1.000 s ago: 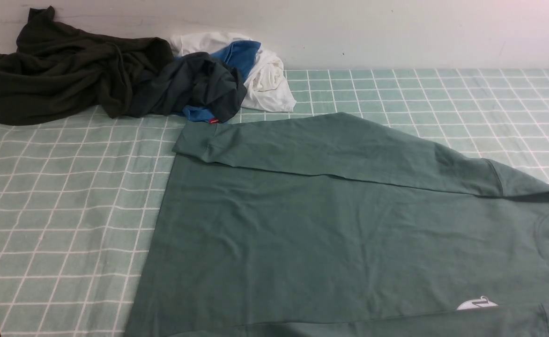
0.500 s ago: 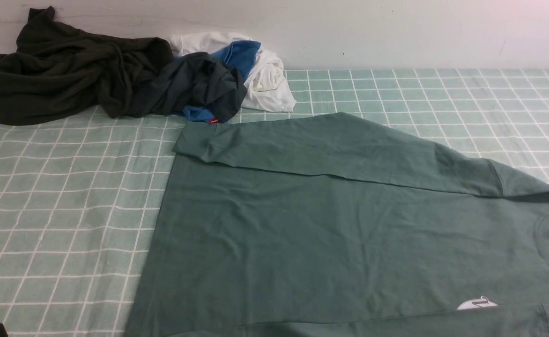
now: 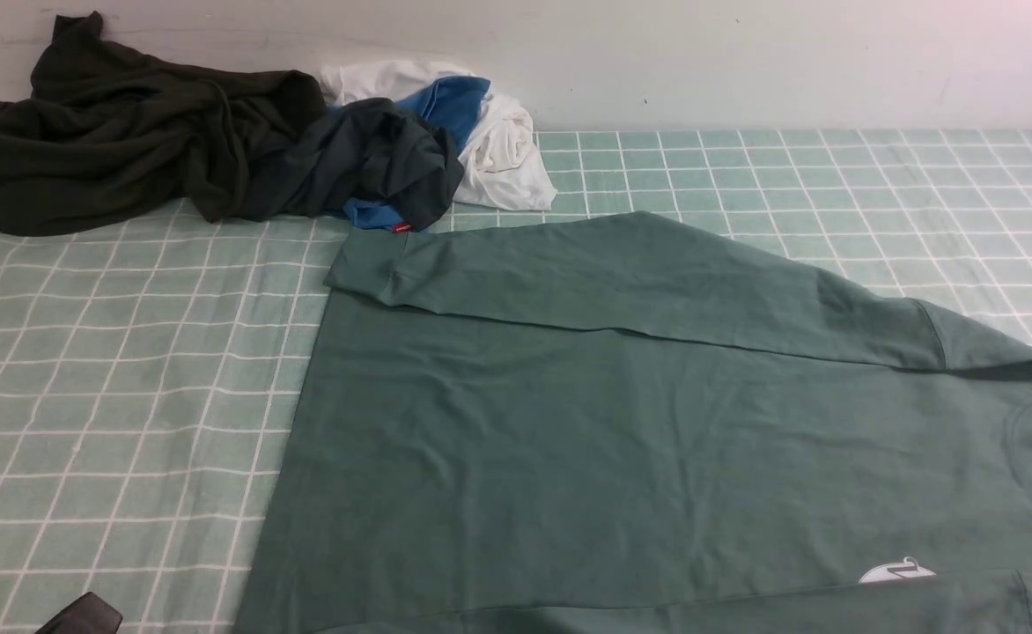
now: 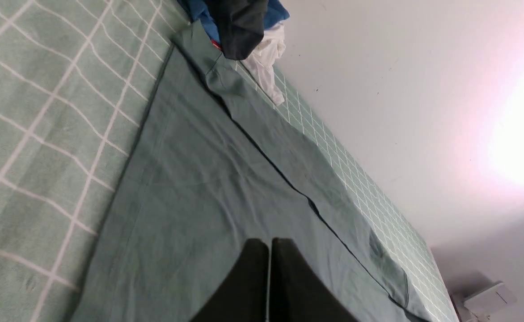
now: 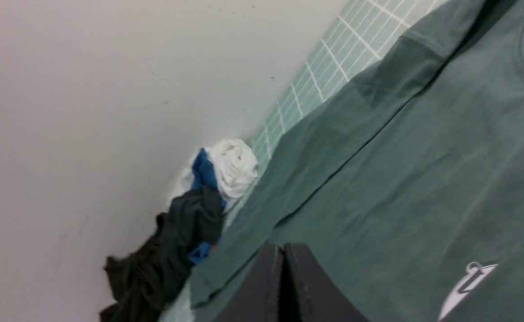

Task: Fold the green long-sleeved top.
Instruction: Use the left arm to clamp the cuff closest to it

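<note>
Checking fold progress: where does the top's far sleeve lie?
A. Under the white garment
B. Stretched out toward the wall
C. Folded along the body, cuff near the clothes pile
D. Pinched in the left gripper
C: the sleeve lies flat along the far edge of the top, and its cuff ends just short of the clothes pile.

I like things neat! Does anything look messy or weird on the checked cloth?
Yes, the crumpled heap at the far left by the wall: a blackish-olive garment, a charcoal garment with blue lining and a white garment, all bunched together. The green long-sleeved top lies flat, both sleeves folded across it.
</note>
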